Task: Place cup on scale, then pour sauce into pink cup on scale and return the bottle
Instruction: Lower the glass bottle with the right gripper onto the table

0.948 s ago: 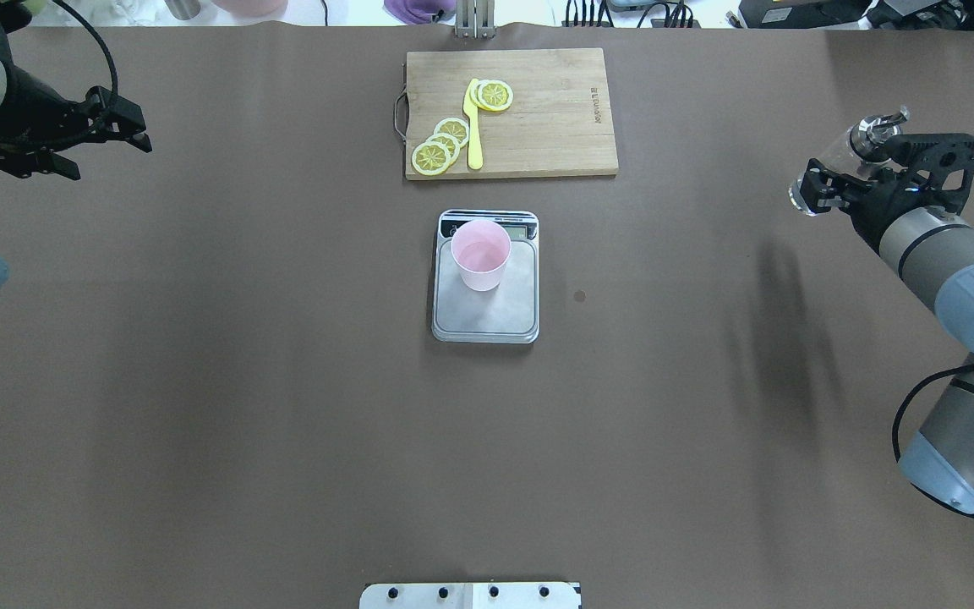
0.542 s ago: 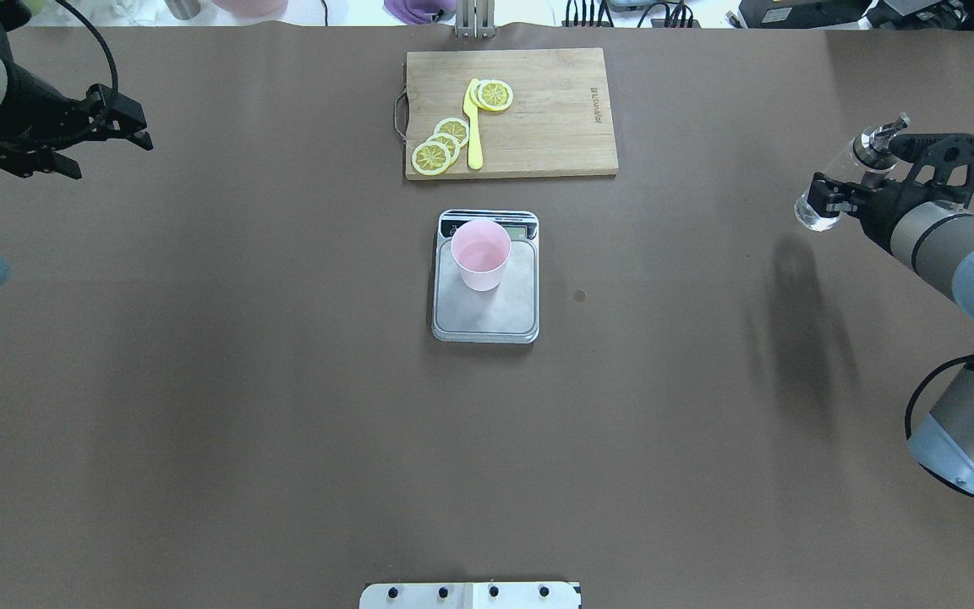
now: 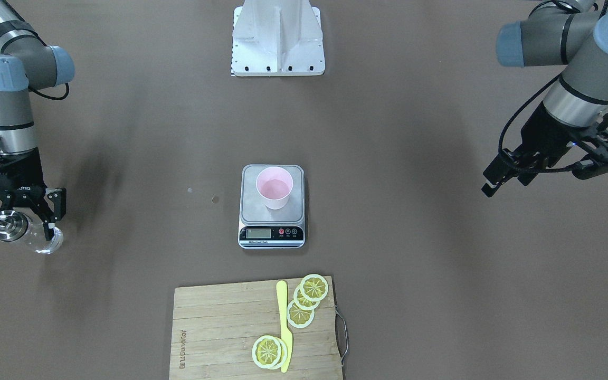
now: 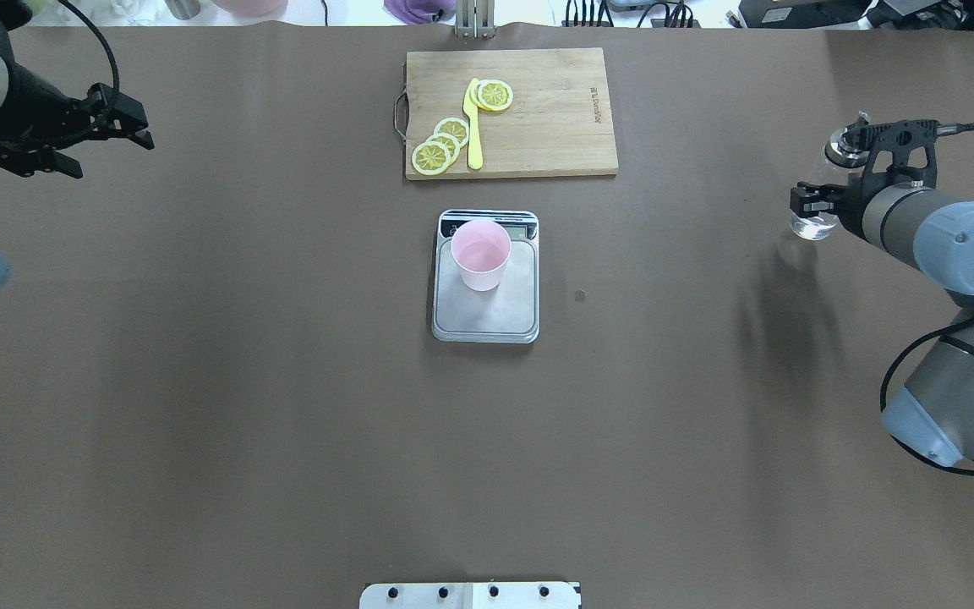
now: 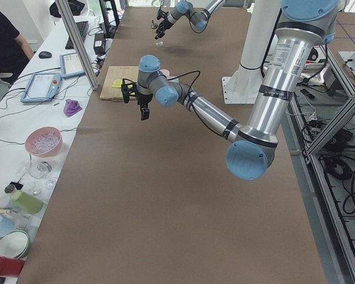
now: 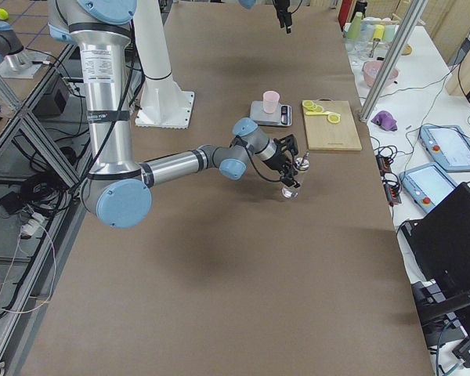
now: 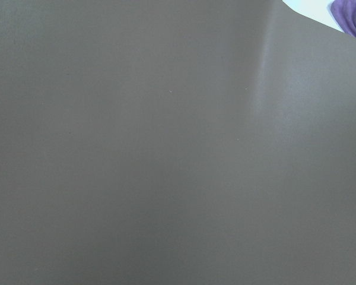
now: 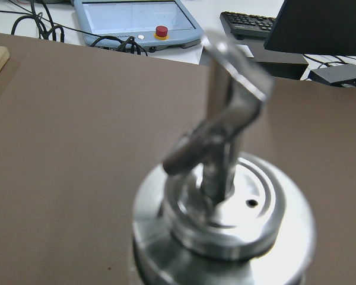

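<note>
The pale pink cup (image 4: 480,254) stands upright on the scale (image 4: 495,315) at the table's middle; both also show in the front view, the cup (image 3: 274,194) on the scale's platform (image 3: 251,211). My right gripper (image 4: 817,201) is shut on the clear glass bottle (image 4: 812,223) far to the scale's right and holds it slightly tilted over the table. The bottle's metal spout top (image 8: 225,219) fills the right wrist view. The bottle also shows in the front view (image 3: 45,243). My left gripper (image 4: 147,133) is open and empty at the far left.
A wooden cutting board (image 4: 555,110) with lemon slices (image 4: 440,145) and a yellow knife (image 4: 474,127) lies behind the scale. A small dark spot (image 4: 579,295) marks the table right of the scale. The robot's white mount (image 3: 277,37) stands at the near edge.
My right gripper has turned the bottle more upright and brought it lower. The cup, the scale and the left arm have not moved.
</note>
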Robot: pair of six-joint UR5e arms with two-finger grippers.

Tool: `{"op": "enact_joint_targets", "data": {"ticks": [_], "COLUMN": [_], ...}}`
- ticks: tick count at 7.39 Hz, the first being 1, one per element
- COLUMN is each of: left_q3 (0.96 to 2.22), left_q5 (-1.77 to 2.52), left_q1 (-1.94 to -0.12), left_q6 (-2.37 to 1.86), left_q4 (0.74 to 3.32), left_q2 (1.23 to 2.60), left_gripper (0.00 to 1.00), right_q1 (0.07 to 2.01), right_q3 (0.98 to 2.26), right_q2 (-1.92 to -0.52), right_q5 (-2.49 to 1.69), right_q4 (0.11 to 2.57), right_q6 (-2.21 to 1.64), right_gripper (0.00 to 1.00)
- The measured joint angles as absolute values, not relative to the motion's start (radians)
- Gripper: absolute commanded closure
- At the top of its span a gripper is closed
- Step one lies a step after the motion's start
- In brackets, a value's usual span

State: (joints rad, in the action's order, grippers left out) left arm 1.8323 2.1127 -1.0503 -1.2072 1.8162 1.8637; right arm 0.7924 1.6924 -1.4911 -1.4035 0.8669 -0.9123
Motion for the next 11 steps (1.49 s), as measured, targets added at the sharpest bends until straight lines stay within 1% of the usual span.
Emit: {"op": "enact_joint_targets", "data": {"ticks": [11], "left_q3": [1.826], "left_q5": [2.112], "left_q1": [-1.048], "left_q6": [-1.207], "left_q4": [1.815], "left_q2": [1.867], "left_gripper": [0.01], "right_q1": [0.792], "right_q3": [1.677], "right_q2": [-1.486], "right_q5": [-1.462], "right_q4": [0.869], "right_q6": [-1.006], "right_gripper": [1.0]}}
